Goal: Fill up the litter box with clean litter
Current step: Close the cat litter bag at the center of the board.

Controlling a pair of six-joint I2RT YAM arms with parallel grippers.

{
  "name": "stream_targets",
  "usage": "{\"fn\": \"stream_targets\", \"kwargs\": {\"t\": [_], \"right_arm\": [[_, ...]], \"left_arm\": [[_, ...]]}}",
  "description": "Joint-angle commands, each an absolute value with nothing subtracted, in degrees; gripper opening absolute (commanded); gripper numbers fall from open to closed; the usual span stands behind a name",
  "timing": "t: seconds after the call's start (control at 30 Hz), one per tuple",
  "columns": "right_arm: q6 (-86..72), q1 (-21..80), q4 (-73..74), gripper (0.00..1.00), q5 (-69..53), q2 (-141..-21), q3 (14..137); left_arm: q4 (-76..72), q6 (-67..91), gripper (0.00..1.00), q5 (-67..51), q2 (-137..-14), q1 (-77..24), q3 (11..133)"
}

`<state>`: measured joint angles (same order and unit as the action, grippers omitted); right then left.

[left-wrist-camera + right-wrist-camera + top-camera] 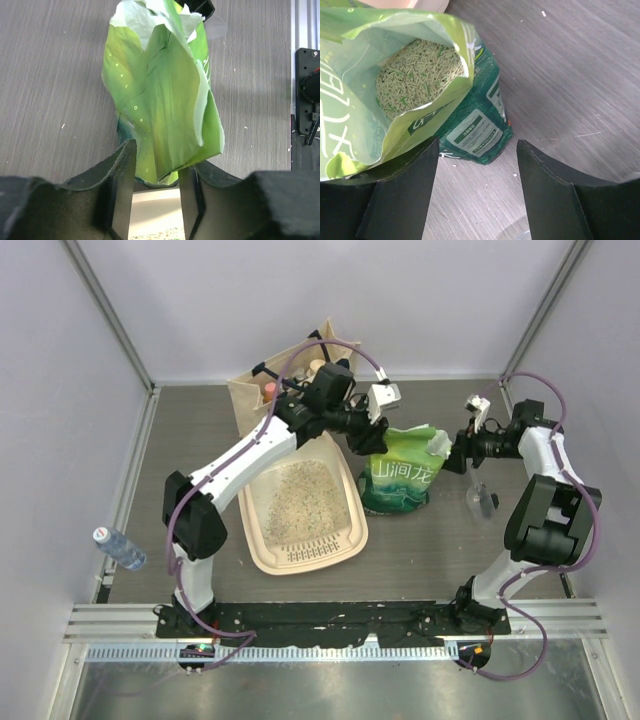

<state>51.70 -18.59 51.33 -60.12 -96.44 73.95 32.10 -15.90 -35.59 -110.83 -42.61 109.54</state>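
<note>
The cream litter box [345, 545] lies left of centre, with clean litter [300, 495] spread over its floor. Just right of it stands a green bag [400, 478] with its top open. My left gripper [365, 445] hovers at the bag's upper left edge. In the left wrist view its fingers [117, 190] stand apart, the green bag [160, 95] hangs just beyond the tips, and the litter box rim [155, 207] shows through the gap. My right gripper [452, 455] is open beside the bag's right side. The right wrist view shows litter pellets [415, 75] inside the open bag [470, 135].
A beige tote bag [262, 380] stands behind the litter box. A water bottle [118, 548] lies at the table's left edge. A small clear container [480, 498] stands right of the green bag, below my right gripper.
</note>
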Motion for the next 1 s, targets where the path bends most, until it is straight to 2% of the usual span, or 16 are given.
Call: {"fn": "stream_targets", "kwargs": {"t": [0.0,0.2,0.27,0.33,0.37,0.4,0.6,0.97], "right_arm": [[48.35,-19.95,45.8,0.69,-62.14,-96.24,77.51],[44.13,-23.2,46.84,0.68,-66.0,-99.57,83.66],[48.66,-23.2,54.28,0.68,-69.6,-101.33,87.95],[57.25,-22.24,70.95,0.67,-71.19,-104.83,91.48],[69.49,-21.71,78.24,0.67,-70.93,-106.16,94.71],[72.31,-21.1,86.14,0.65,-70.75,-107.65,95.53],[74.09,-19.25,86.48,0.65,-71.8,-106.26,88.42],[66.53,-14.42,86.48,0.66,-82.09,-108.81,92.9]], "left_arm": [[32.34,-16.09,0.45,-36.74,-108.1,-42.19,112.85],[33.92,-16.08,0.53,-37.79,-109.95,-42.1,113.82],[34.97,-16.7,0.54,-38.32,-110.65,-42.19,113.82],[35.77,-16.96,0.55,-38.58,-111.18,-42.19,113.91],[36.73,-17.4,0.55,-38.67,-111.79,-42.19,113.82],[37.09,-17.58,0.56,-38.85,-111.97,-42.1,113.82],[37.97,-17.58,0.57,-40.17,-111.54,-42.19,112.24],[33.41,-17.23,0.63,-39.64,-112.24,-42.19,108.99]]}}
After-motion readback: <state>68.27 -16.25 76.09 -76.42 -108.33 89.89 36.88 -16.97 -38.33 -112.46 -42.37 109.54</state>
